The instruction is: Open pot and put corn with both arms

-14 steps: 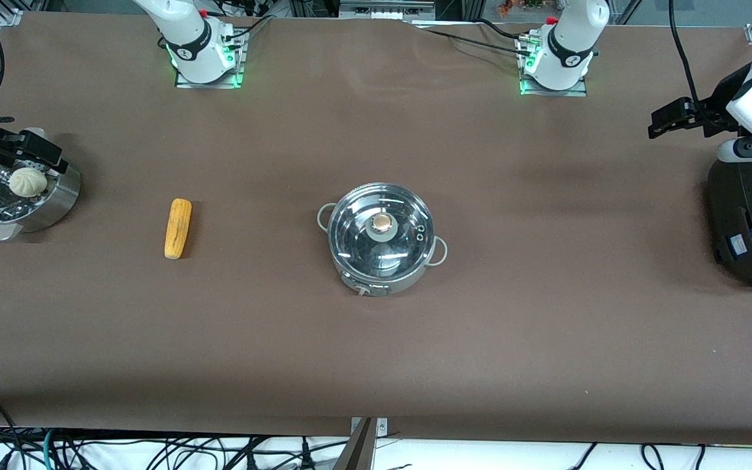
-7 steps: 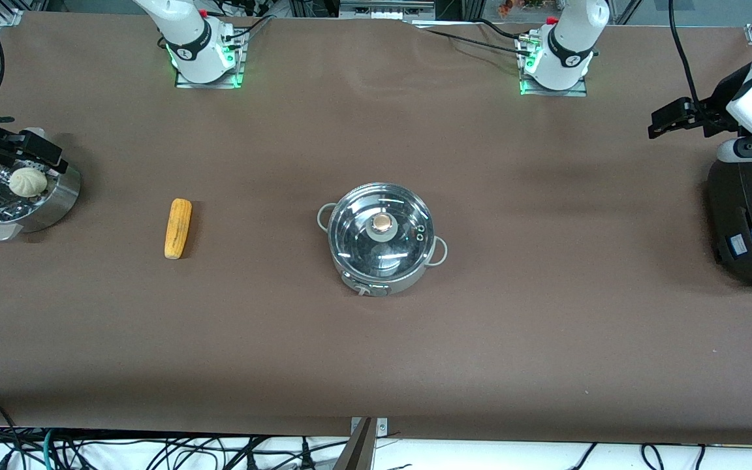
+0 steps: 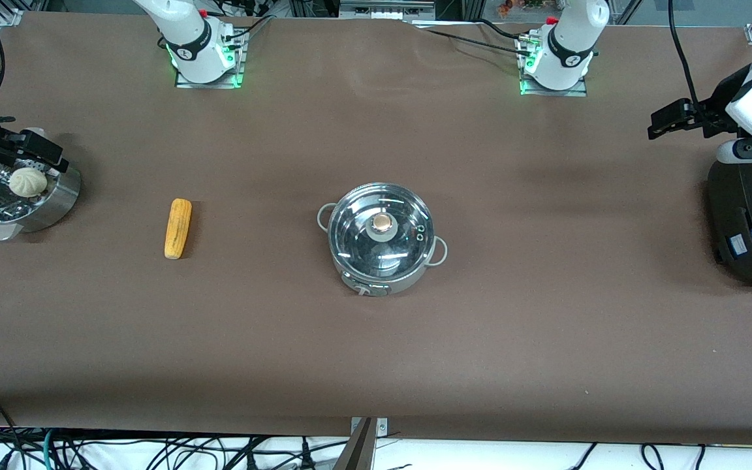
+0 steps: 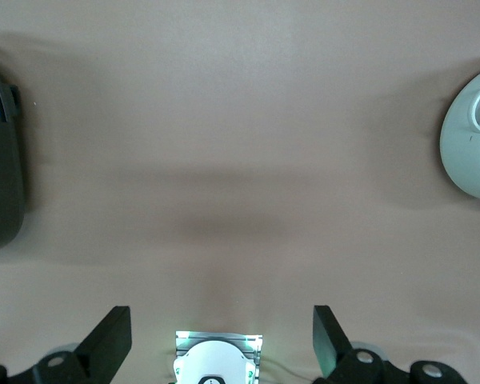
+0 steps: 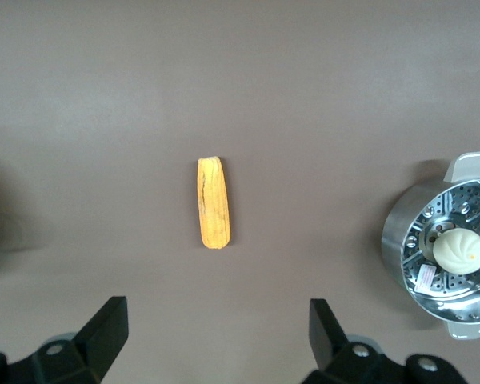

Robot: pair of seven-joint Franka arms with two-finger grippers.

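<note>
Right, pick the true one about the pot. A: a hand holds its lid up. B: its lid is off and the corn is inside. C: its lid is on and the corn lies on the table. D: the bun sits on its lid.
C: the glass lid sits on the pot, and the corn lies on the table, toward the right arm's end.

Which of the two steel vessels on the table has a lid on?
The shiny round stainless-steel pot mid-table, under its clear glass lid. The perforated steel steamer basket stands uncovered, a white bun inside.
</note>
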